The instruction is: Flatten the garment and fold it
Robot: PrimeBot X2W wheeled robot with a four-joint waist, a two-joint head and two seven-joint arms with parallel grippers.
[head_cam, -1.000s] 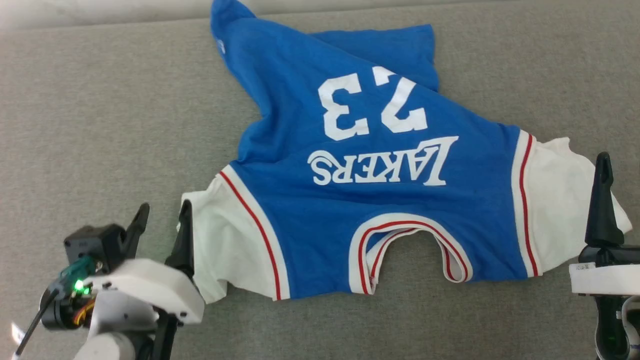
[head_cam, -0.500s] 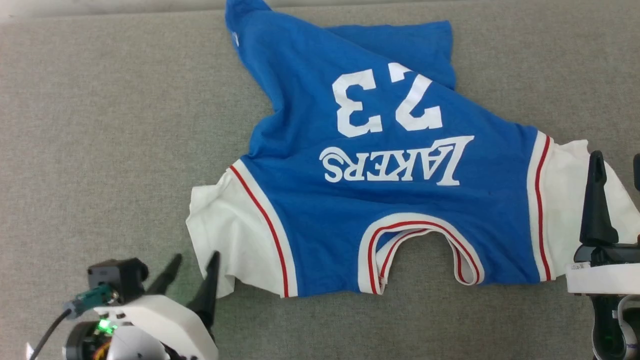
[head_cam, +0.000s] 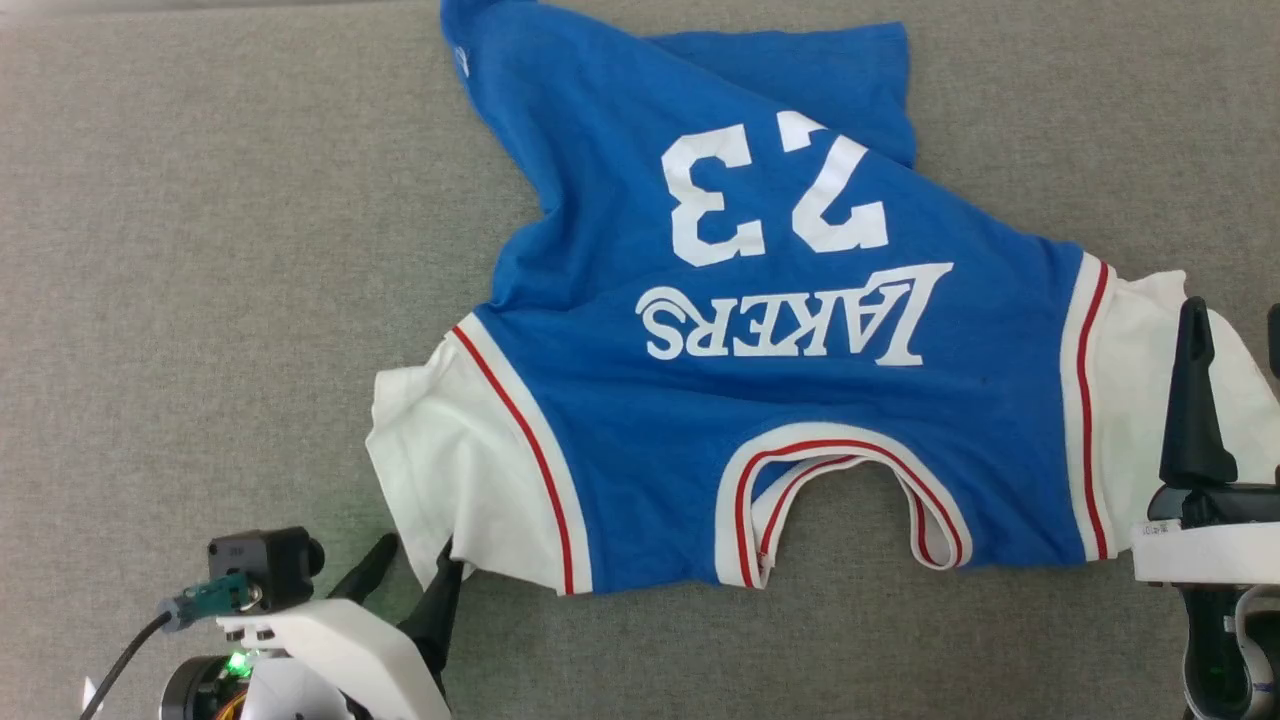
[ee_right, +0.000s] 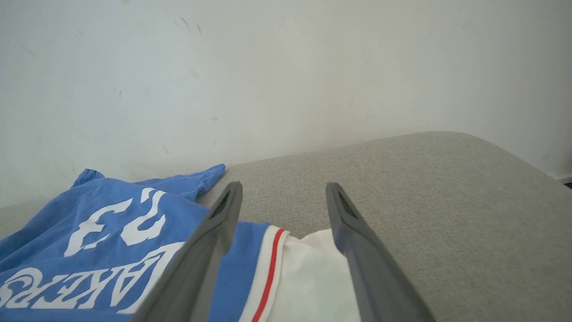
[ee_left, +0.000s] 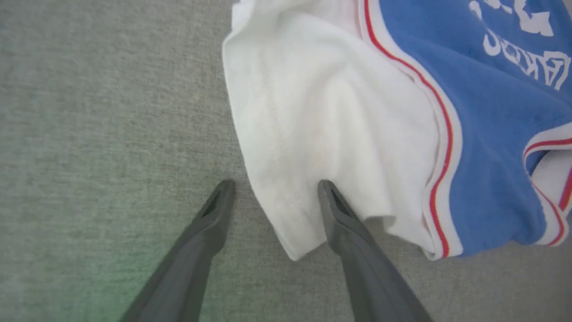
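The garment lies print side up on the grey cushion, collar toward me and "LAKERS 23" upside down. Its far hem part is skewed left, with a flap folded beneath. My left gripper is open at the near corner of the left white sleeve. In the left wrist view that sleeve corner lies between the fingers of the left gripper, the right finger resting on the cloth. My right gripper stands open over the right white sleeve. The right wrist view has the right gripper above the sleeve.
A grey woven cushion stretches wide to the left of the garment. The right wrist view has a white wall behind the cushion and the cushion's rounded far corner on the right.
The camera has shifted a little. My left gripper has drawn back toward me and rightward, from the sleeve's outer edge to its near corner. The right gripper stays over the right sleeve.
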